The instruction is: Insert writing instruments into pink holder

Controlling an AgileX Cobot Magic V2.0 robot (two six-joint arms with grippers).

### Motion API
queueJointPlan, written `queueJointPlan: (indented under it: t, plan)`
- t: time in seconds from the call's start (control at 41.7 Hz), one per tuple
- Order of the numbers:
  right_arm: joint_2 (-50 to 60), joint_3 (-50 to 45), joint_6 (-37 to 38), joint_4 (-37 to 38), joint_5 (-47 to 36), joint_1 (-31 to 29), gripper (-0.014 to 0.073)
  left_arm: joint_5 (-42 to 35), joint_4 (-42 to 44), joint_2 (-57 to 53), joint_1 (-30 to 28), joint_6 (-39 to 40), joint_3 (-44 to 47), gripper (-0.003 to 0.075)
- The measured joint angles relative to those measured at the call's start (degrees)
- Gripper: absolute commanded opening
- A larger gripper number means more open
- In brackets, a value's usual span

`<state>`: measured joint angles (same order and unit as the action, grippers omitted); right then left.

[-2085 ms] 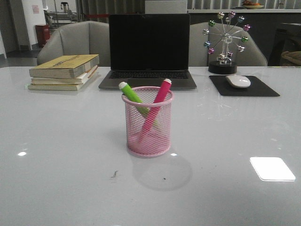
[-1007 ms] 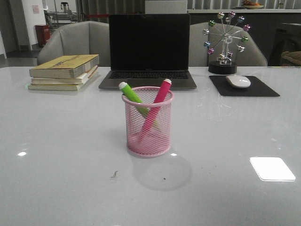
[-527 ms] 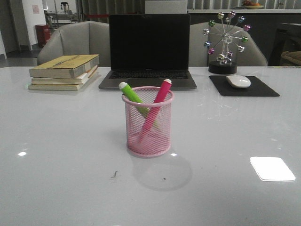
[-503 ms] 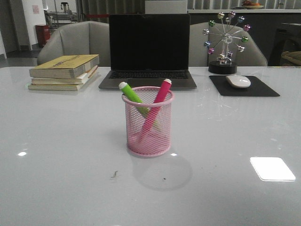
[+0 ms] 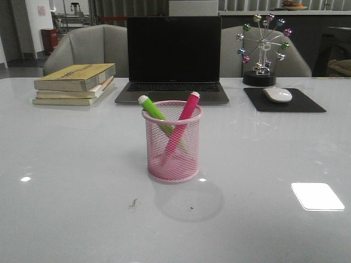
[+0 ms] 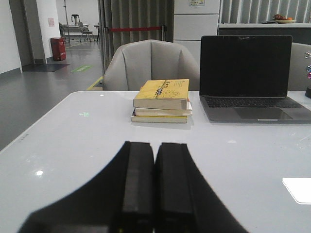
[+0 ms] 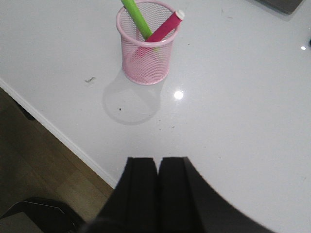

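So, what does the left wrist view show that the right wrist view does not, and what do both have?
Only the left wrist view shows the stack of books, the laptop's screen and the grey chair behind the table. Only the right wrist view shows the pink holder with the green marker and the pink marker leaning in it, crossed. Both show the white table and a shut, empty pincer: left, right.

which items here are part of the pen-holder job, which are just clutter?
Job: pink holder, green marker, pink marker; both stand inside, leaning crossed.

Clutter: laptop, book stack, mouse on mouse pad, ferris-wheel ornament.
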<state>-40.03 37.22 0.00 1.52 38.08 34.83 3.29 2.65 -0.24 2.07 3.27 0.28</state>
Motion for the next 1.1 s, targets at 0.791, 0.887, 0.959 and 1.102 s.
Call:
queueJointPlan:
  t: [0.791,0.887,0.959,1.102]
  plan:
    - [0.0,0.0,0.0,0.0,0.0,0.0,0.0058,-0.07,-0.03,0.0,3.29,0.0,0.0,0.0091]
    - [0.0,0.0,0.0,0.0,0.0,0.0,0.0058,-0.07,-0.03,0.0,3.29,0.0,0.0,0.0091]
    - [0.0,0.0,0.0,0.0,0.0,0.0,0.0058,-0.07,-0.03,0.0,3.29,0.0,0.0,0.0091]
    - [0.0,0.0,0.0,0.0,0.0,0.0,0.0058,-0.07,-0.03,0.0,3.29,0.0,0.0,0.0091]
